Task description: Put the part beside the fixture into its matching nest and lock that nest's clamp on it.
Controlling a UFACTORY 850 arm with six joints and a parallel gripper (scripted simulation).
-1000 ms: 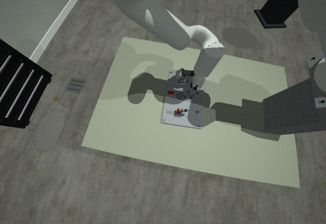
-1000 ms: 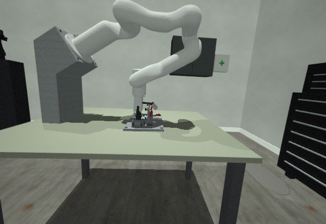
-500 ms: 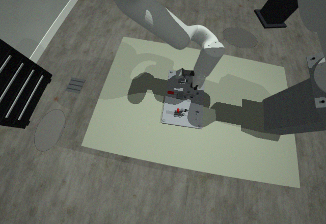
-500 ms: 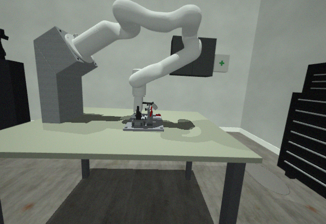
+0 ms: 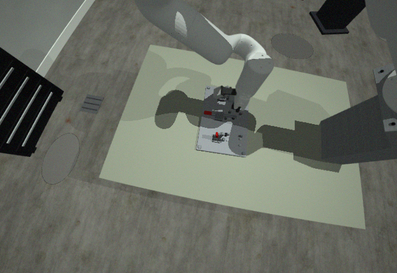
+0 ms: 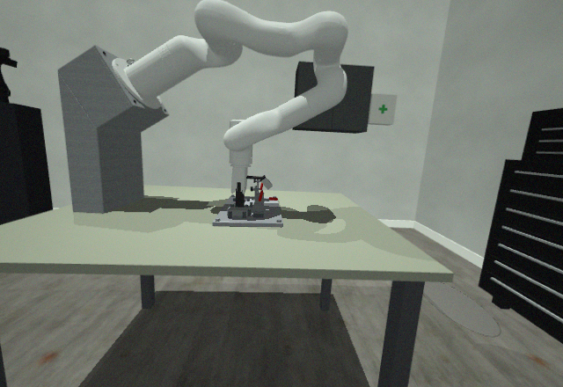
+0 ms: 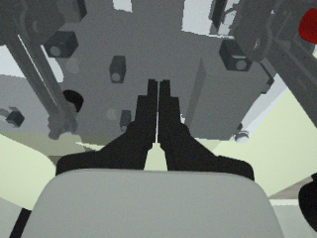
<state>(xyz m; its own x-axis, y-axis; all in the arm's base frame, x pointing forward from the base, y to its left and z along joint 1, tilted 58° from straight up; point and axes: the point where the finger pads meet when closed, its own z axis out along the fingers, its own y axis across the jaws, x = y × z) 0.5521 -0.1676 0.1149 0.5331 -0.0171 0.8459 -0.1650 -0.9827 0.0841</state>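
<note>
My gripper (image 5: 237,108) (image 6: 238,205) (image 7: 158,93) is shut with nothing between its fingers, pointing down low over the fixture plate (image 5: 208,146) (image 6: 247,225). A grey block, apparently the part (image 7: 223,104), lies right of the fingertips in the wrist view, in the nest nearest the exterior camera. The arm hides it in the top view. Exact contact with pads and blocks cannot be told. That nest's clamp (image 6: 259,203) (image 7: 255,32) stands open, its black bar end raised and its red handle (image 6: 260,192) (image 7: 309,27) steep.
The middle nest's clamp bar (image 7: 37,79) is down, with its red handle (image 5: 207,113) lying flat. The third clamp (image 5: 218,138) has a red handle (image 5: 216,134) seen end-on; its state is unclear. Small blocks (image 7: 118,69) stand near the fingertips. A black object (image 7: 309,203) shows close at the right edge.
</note>
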